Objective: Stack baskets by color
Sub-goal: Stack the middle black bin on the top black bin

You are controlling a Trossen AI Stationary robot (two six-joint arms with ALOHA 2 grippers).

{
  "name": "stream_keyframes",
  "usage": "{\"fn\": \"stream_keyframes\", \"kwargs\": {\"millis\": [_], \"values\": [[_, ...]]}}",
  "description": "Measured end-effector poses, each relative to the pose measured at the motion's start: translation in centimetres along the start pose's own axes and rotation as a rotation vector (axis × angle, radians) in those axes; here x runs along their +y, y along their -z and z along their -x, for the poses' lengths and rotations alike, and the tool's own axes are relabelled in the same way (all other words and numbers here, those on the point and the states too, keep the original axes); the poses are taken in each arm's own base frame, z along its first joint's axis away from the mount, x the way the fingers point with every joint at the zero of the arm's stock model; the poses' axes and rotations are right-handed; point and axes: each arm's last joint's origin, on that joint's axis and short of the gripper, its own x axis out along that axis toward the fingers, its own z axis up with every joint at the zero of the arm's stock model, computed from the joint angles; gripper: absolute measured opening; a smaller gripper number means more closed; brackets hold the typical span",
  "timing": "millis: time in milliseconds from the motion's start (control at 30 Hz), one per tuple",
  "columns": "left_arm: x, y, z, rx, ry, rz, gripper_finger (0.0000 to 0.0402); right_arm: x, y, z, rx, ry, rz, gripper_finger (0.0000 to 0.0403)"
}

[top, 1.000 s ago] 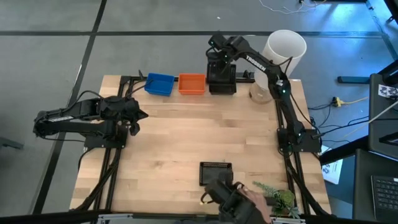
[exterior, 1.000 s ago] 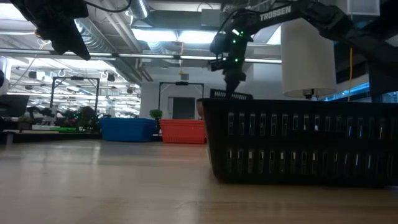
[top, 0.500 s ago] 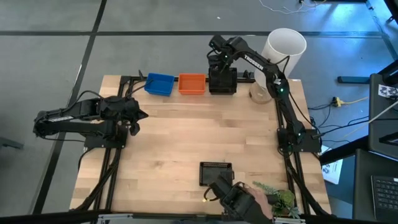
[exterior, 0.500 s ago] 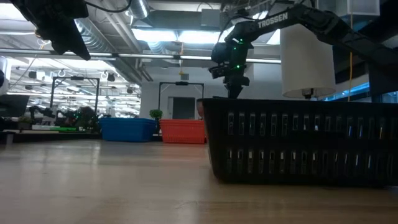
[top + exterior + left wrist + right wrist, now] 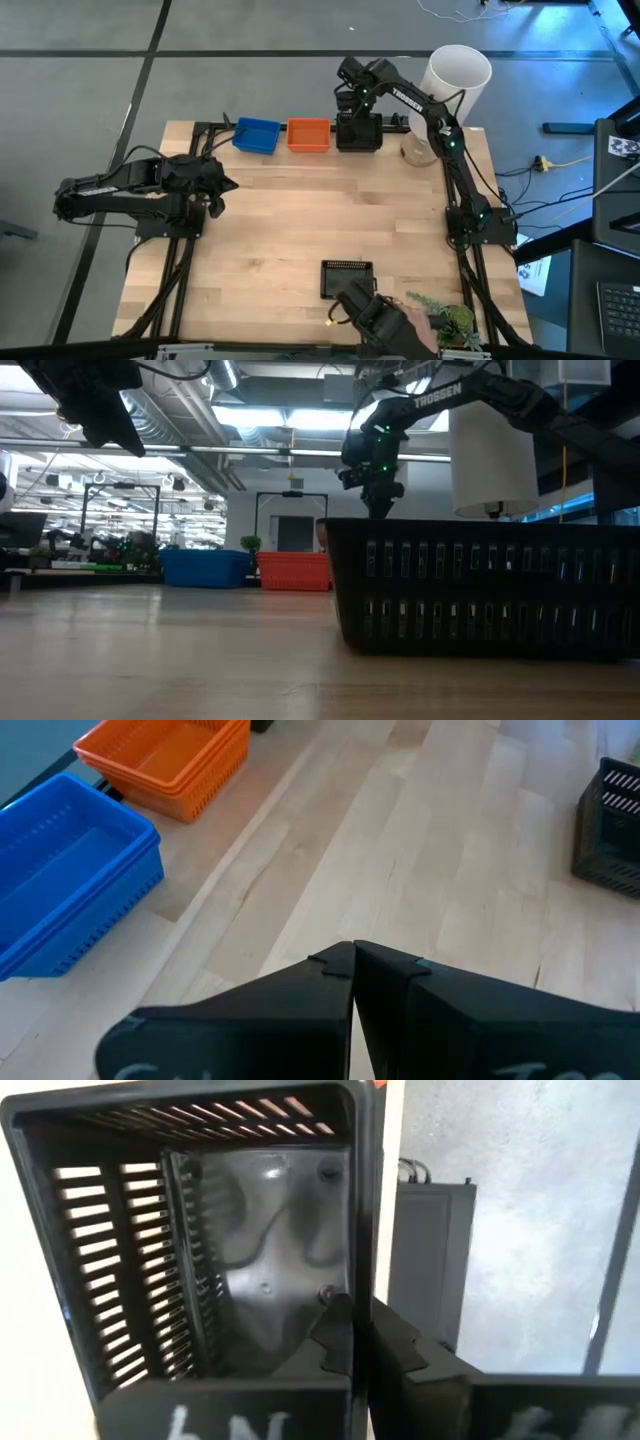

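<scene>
On wooden table [image 5: 290,220], three basket stacks [image 5: 308,135].

Robotics laboratory or open-plan industrial workspace. A butcher-block table [image 5: 300,230] stands on grey concrete floor marked with dark tape lines [image 5: 150,50]. Beyond it, exposed ceiling ducts [image 5: 170,420], strip lights [image 5: 270,415] and distant benches [image 5: 80,555], probably further workstations, indicate a large shared hall.
</scene>
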Motion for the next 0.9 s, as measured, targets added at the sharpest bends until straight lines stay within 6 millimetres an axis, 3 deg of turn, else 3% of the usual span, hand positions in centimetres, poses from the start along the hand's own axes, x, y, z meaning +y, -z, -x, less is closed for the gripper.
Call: {"fn": "stream_keyframes", "kwargs": {"millis": [533,900], "values": [[0.0,0.0,0.0,0.0,0.0,0.0,0.0,-0.2,0.1,-1.8,0.017,-0.048,-0.024,0.0003],[0.0,0.0,0.0,0.0,0.0,-0.001,0.0,-0.2,0.1,-1.9,0.019,-0.05,-0.025,0.0026]]}}
